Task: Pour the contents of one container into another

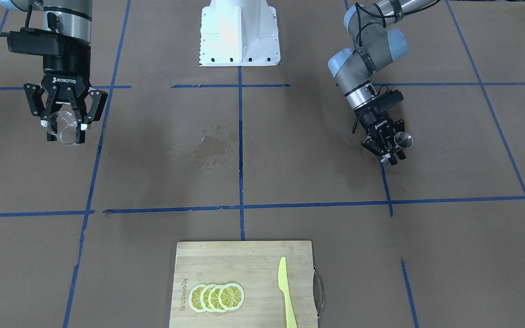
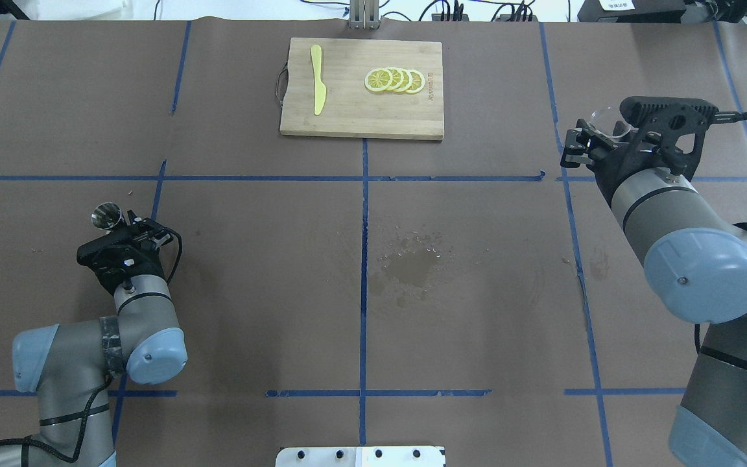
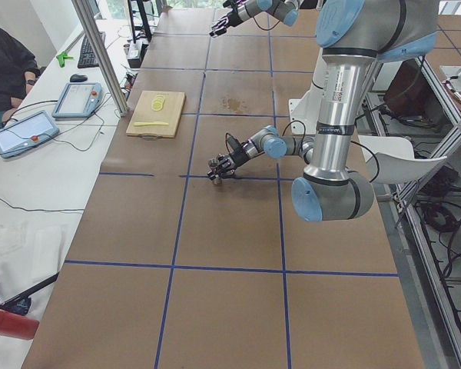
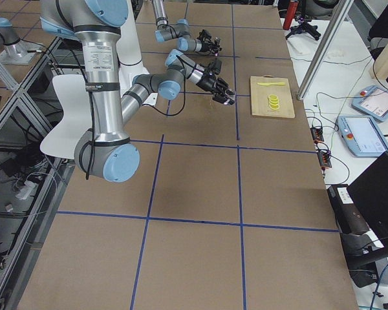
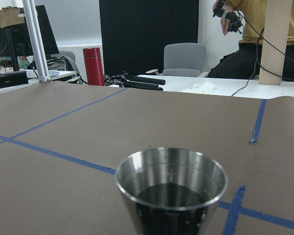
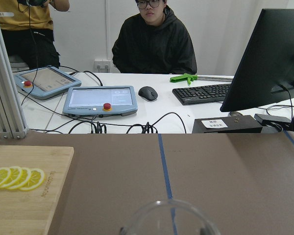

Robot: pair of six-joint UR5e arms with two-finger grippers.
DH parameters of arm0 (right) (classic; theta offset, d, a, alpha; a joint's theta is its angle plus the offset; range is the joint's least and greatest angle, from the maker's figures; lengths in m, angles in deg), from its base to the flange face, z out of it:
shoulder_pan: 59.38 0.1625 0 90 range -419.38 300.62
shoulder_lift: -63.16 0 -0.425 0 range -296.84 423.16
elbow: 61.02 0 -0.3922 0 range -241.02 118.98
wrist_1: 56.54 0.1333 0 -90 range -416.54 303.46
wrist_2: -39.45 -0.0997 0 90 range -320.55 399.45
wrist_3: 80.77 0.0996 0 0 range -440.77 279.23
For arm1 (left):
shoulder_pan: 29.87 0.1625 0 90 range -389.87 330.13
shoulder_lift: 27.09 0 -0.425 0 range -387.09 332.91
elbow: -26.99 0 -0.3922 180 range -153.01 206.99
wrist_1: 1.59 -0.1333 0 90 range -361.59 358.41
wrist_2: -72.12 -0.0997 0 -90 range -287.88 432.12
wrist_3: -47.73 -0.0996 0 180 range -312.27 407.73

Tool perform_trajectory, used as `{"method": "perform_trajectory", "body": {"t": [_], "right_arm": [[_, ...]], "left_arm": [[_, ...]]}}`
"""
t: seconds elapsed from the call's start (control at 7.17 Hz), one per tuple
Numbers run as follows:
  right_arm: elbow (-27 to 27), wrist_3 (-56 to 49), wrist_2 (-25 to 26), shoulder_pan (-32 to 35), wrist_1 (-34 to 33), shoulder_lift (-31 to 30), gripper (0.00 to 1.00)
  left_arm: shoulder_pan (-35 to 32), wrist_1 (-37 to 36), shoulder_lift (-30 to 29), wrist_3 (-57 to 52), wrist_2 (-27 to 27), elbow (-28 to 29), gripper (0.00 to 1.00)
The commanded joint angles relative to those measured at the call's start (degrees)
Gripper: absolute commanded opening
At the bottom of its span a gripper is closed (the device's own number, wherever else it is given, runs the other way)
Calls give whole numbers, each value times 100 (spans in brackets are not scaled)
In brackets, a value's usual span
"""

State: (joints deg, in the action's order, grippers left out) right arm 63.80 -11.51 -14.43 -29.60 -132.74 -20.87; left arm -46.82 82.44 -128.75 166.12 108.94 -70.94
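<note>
Spillage was the main risk. The two vessels were well apart, near opposite ends of the bench [image 1: 153, 273], so both arms had to travel inward, and any tilt or jerk in transit could slop liquid out. A wet patch [image 1: 208, 148] marked the bench centre. A misaligned rim at pouring would miss the receiver. The left gripper [image 1: 392, 150] had its fingers opening around the metal cup [image 1: 403, 140], which stood upright on the bench. This was a small, polished, tapered steel cup, dark at the bottom, probably with liquid. The right gripper [image 1: 64, 122] had its fingers clamped on the clear glass [image 1: 61, 128], held higher. The glass appeared empty.
</note>
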Motion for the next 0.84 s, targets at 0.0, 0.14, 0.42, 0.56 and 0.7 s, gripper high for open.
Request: {"method": "perform_trajectory", "body": {"t": [0.0,0.14,0.42,0.56,0.7], "right_arm": [[-1,0,0,1,0,0,0],[-1,0,0,-7,0,0,0],[-10,0,0,-8,0,0,0],[-10,0,0,-8,0,-9,0],[-27,0,0,1,0,-9,0]], "left_arm": [[-1,-97,-3,0,1,-33,58],[-1,-106,-12,-9,1,-42,96],[42,-123,-12,-53,45,-190,100],[60,-445,-12,-62,184,-461,100],[217,-649,-12,-62,316,-690,100]]}}
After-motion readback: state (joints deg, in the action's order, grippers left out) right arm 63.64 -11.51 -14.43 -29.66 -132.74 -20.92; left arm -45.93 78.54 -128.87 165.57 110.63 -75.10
